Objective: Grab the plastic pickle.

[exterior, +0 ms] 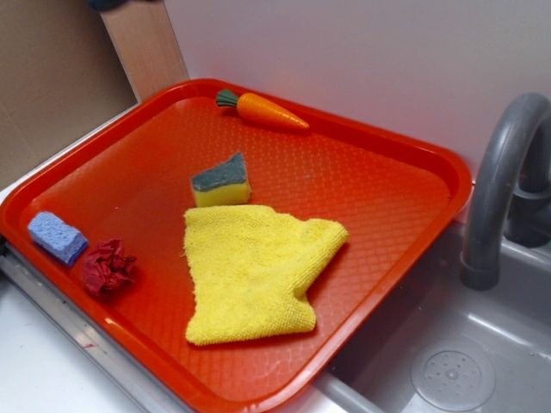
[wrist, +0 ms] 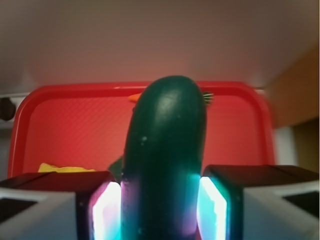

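Wrist view shows the gripper [wrist: 161,205] clamped on the plastic pickle [wrist: 165,155], one lit pad [wrist: 106,212] pressing each flank, so the jaws stand only as far apart as its thickness. Its long axis runs straight out between the fingers, the rounded end pointing away toward the far rim of the red tray [wrist: 60,125], which lies well below. Beyond it an edge of the yellow cloth [wrist: 62,169] shows at the left. Exterior view shows neither gripper nor pickle, only the tray [exterior: 379,185] with carrot [exterior: 263,110], sponge [exterior: 221,180] and cloth [exterior: 254,271], so the grasp looks done.
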You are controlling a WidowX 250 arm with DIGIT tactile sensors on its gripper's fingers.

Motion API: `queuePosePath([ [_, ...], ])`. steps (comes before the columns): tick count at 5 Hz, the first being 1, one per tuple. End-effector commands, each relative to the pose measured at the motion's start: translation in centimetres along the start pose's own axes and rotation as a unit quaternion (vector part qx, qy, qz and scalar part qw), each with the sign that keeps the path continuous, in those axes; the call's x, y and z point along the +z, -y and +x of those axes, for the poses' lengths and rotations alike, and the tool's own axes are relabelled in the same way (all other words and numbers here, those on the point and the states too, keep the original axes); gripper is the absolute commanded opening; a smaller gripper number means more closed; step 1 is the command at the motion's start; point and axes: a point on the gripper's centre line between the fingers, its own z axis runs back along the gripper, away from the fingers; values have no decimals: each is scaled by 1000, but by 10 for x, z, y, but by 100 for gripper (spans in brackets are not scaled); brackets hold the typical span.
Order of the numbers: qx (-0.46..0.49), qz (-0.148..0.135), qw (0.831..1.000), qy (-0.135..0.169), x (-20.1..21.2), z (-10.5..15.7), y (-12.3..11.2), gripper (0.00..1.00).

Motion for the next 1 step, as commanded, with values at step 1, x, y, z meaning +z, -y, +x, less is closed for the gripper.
queuePosePath([
  [1, 37, -17, 999, 16, 16, -18, -20, 0],
])
